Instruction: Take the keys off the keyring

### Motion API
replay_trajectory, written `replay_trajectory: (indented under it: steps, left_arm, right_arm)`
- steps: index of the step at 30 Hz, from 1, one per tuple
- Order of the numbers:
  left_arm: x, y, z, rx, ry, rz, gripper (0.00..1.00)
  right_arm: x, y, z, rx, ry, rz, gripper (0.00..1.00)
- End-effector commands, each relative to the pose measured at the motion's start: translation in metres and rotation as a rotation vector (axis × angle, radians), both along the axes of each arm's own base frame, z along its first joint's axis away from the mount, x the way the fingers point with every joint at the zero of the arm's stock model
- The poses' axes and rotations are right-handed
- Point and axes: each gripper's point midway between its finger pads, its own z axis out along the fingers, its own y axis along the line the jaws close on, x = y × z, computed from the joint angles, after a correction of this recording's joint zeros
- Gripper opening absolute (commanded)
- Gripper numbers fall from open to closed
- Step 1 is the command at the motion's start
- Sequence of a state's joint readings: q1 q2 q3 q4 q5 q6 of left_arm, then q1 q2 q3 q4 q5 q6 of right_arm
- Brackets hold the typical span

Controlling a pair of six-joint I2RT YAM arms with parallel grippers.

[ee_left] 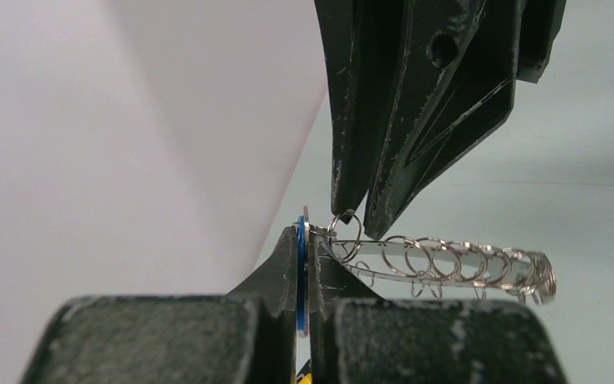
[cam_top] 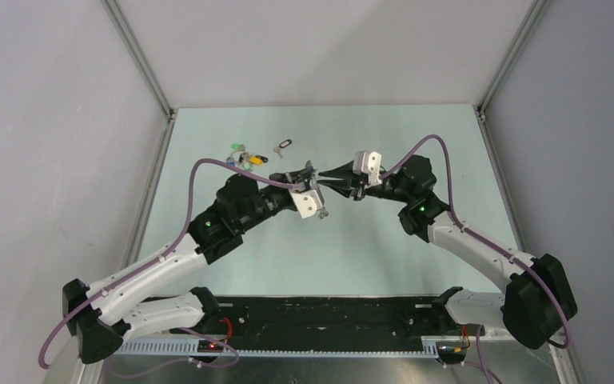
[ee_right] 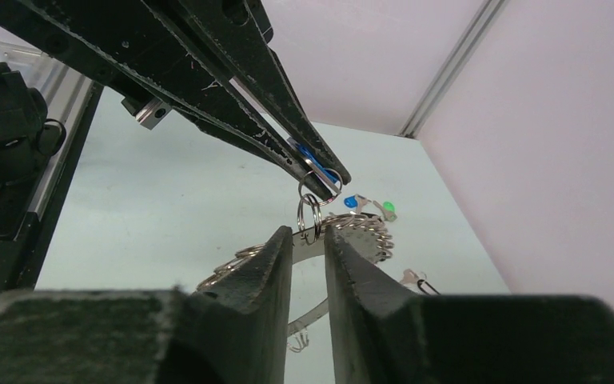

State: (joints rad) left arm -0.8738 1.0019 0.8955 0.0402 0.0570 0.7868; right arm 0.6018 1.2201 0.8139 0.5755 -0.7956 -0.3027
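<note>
Above the table, the keyring (ee_left: 448, 260) hangs on edge between both grippers, a thin grey metal hoop strung with several small split rings. My left gripper (ee_left: 304, 240) is shut on a flat blue-headed key (ee_left: 301, 264), which is joined to the hoop by a small ring (ee_left: 348, 228). From the opposite side my right gripper (ee_right: 310, 236) meets it, jaws a narrow gap apart. The jaws straddle that small ring (ee_right: 310, 210) just over the hoop's band (ee_right: 368, 232) without clamping it. In the top view the left gripper (cam_top: 310, 173) and right gripper (cam_top: 321, 176) meet tip to tip mid-table.
Loose keys with coloured heads (cam_top: 244, 157) lie on the pale green table (cam_top: 384, 248) at the back left. A single key on a black loop (cam_top: 282, 146) lies beside them. Grey walls and aluminium posts close in the table on three sides.
</note>
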Motion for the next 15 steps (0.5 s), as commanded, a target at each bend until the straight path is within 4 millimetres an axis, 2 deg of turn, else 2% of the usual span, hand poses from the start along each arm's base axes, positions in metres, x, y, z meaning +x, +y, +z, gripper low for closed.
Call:
replay_trajectory:
  steps: [1, 4, 11, 13, 15]
  left_arm:
    - [-0.0046, 0.0016, 0.0279, -0.076, -0.054, -0.013, 0.0]
    - [-0.005, 0.0028, 0.029, -0.078, -0.057, -0.011, 0.0]
    - [-0.0062, 0.0028, 0.0304, -0.083, -0.058, -0.016, 0.0]
    - [-0.0063, 0.0023, 0.0303, -0.082, -0.058, -0.018, 0.0]
    - [-0.0059, 0.0022, 0.0295, -0.08, -0.057, -0.016, 0.0]
  right_arm:
    - [-0.0034, 0.0029, 0.0144, 0.041, -0.025, 0.036, 0.23]
    - [-0.0029, 0.0038, 0.0114, 0.037, -0.008, 0.037, 0.22]
    - [-0.0043, 0.005, 0.0076, 0.028, -0.001, 0.053, 0.3]
    - [-0.0057, 0.0054, 0.0088, 0.032, -0.003, 0.061, 0.25]
    - [-0.0075, 0.0059, 0.0093, 0.033, -0.004, 0.068, 0.14]
